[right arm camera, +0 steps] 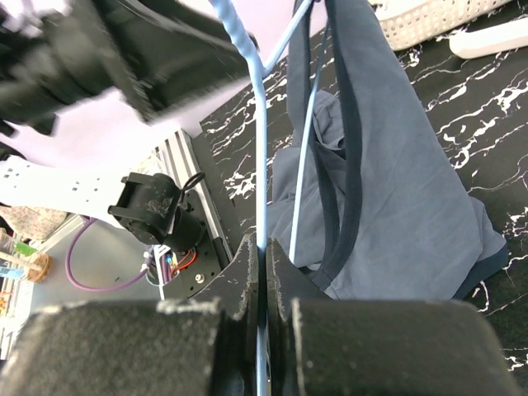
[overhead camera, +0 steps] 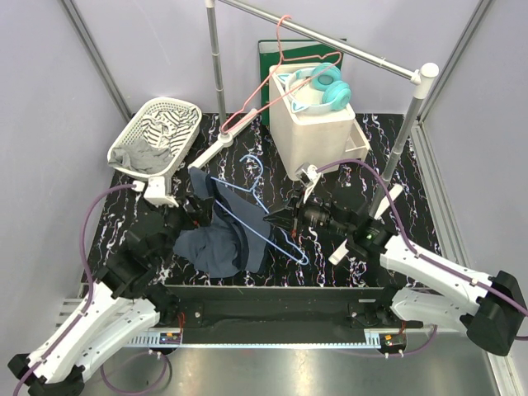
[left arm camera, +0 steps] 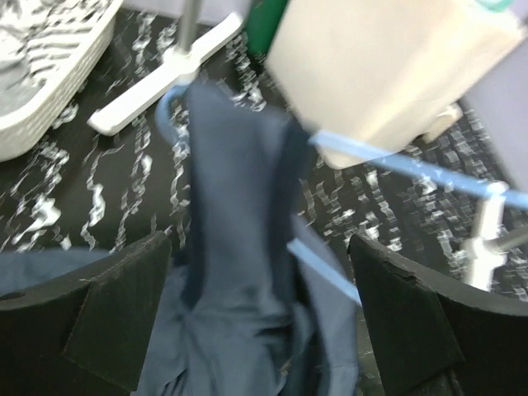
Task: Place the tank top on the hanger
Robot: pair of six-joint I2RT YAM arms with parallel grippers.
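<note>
The light-blue hanger (overhead camera: 256, 183) is held above the middle of the table, tilted, with its hook towards the back. The navy tank top (overhead camera: 219, 243) hangs from the hanger's left end, one strap over the wire, and its body is bunched on the table. My right gripper (overhead camera: 276, 219) is shut on the hanger wire (right arm camera: 260, 148), with the tank top (right arm camera: 396, 190) just beyond it. My left gripper (overhead camera: 196, 210) is open, jaws wide apart either side of the hanging tank top (left arm camera: 239, 247). A hanger bar (left arm camera: 396, 161) crosses in front of it.
A white basket (overhead camera: 186, 107) with grey and striped cloths sits at the back left. A white box (overhead camera: 318, 132) with teal headphones (overhead camera: 326, 82) stands at the back. A pink-red hanger (overhead camera: 268, 78) hangs from the metal rail (overhead camera: 313, 33), whose white stand feet rest on the table.
</note>
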